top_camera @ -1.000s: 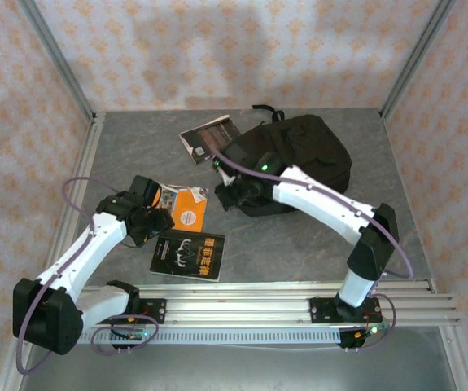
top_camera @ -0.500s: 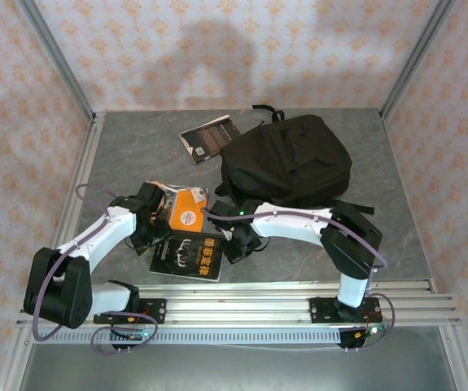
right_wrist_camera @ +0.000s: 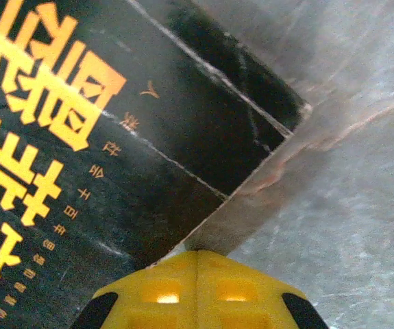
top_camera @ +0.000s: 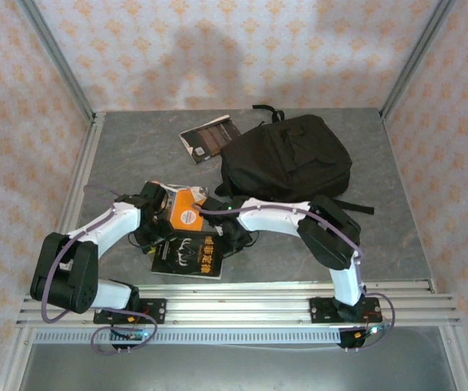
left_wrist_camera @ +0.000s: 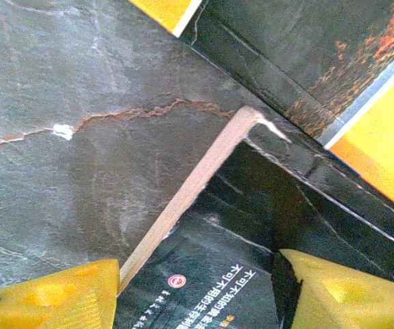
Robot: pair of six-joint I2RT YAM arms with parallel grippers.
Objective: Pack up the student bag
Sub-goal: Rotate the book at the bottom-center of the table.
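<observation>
The student bag (top_camera: 286,167), a big black backpack, lies zipped-looking at the back right of the table. A black book with orange lettering (top_camera: 189,254) lies flat near the front. My left gripper (top_camera: 154,234) is low at that book's upper left corner. In the left wrist view its yellow fingers (left_wrist_camera: 53,295) stand apart astride the black book (left_wrist_camera: 217,274), so the left gripper (left_wrist_camera: 197,301) is open. My right gripper (top_camera: 227,238) is at the book's right edge. Seen from the right wrist, the gripper (right_wrist_camera: 198,259) is shut, its tips against the page edge of the black book (right_wrist_camera: 80,171).
An orange-covered book (top_camera: 186,208) lies just behind the black one, and its yellow cover (left_wrist_camera: 382,144) is close to my left fingers. A dark brown book (top_camera: 209,137) lies at the back, left of the bag. Metal rails run along the table's near edge.
The right arm has swung from the bag down to the black book's right edge, staying shut. The left gripper has come down at the book's corner, and its jaws have narrowed a little.
</observation>
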